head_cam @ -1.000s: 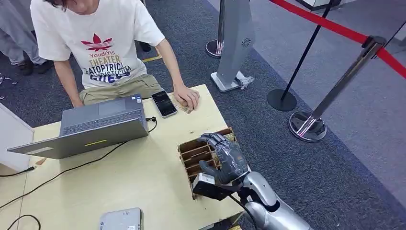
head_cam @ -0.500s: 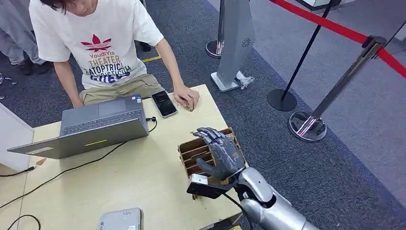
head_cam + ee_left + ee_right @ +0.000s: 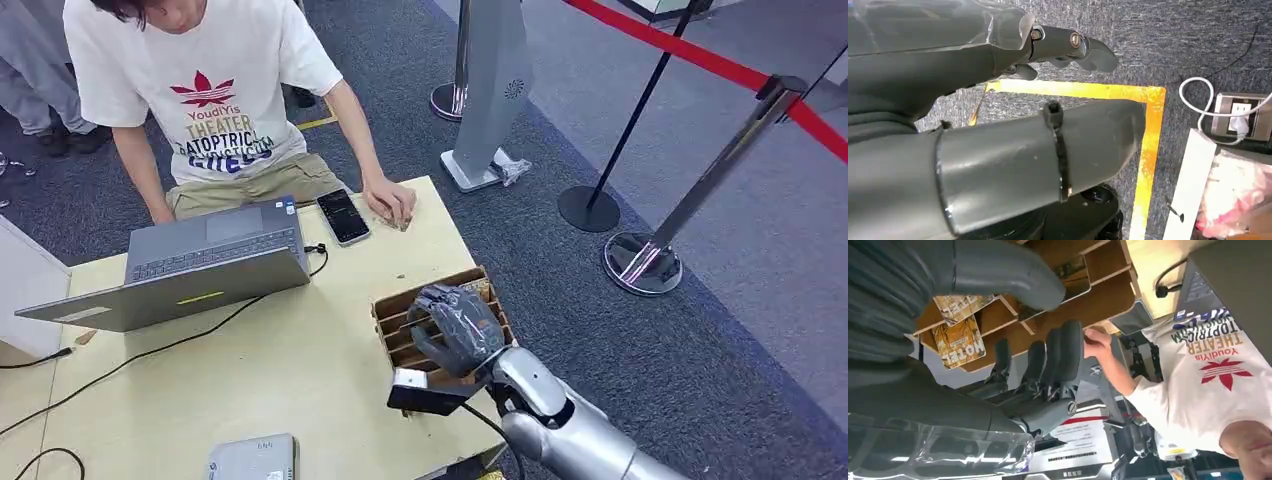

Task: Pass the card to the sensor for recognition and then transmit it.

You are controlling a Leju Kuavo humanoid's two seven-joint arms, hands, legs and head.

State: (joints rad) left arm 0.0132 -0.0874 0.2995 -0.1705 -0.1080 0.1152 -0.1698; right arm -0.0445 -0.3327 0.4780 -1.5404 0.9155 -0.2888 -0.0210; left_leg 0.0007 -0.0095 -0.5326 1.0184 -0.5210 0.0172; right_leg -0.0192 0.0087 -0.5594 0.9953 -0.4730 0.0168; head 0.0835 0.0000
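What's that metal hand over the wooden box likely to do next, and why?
Probably lower its fingers onto one card and pinch it. The right hand hovers over the slotted box with fingers curled, and the wrist view shows them close to the cards but holding nothing. A card must be in hand before it can go to any sensor.

On the worktop (image 3: 300,370), a slotted card rack (image 3: 395,318) sits at the right edge, cards (image 3: 959,342) in its slots. A laptop (image 3: 190,262) lies to its left, a phone (image 3: 343,216) behind, beside a person's hand (image 3: 390,200).
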